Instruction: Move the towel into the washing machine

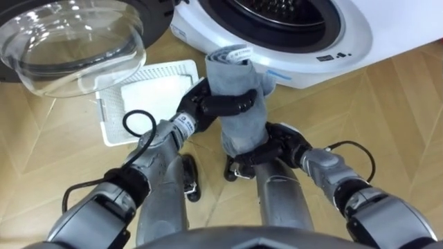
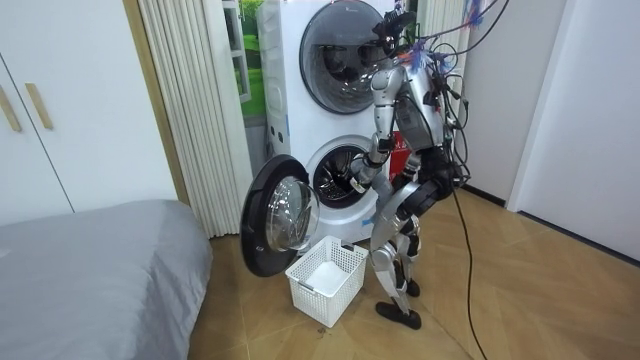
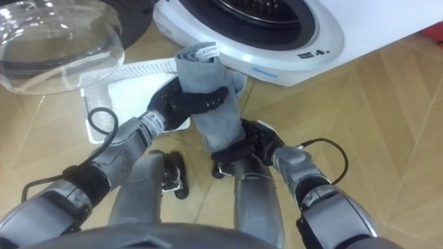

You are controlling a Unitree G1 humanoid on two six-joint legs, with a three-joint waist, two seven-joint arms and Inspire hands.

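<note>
A grey towel, bunched into an upright roll, is held in front of my body just below the washing machine's open drum. My left hand has its dark fingers curled round the roll's middle. My right hand cups the roll's lower end from underneath. In the room view I stand facing the lower washing machine, arms bent toward its opening, with the towel at the port.
The round glass door hangs open to my left. A white laundry basket stands on the wooden floor below it, by my feet. A second machine is stacked above; a bed fills the room view's left.
</note>
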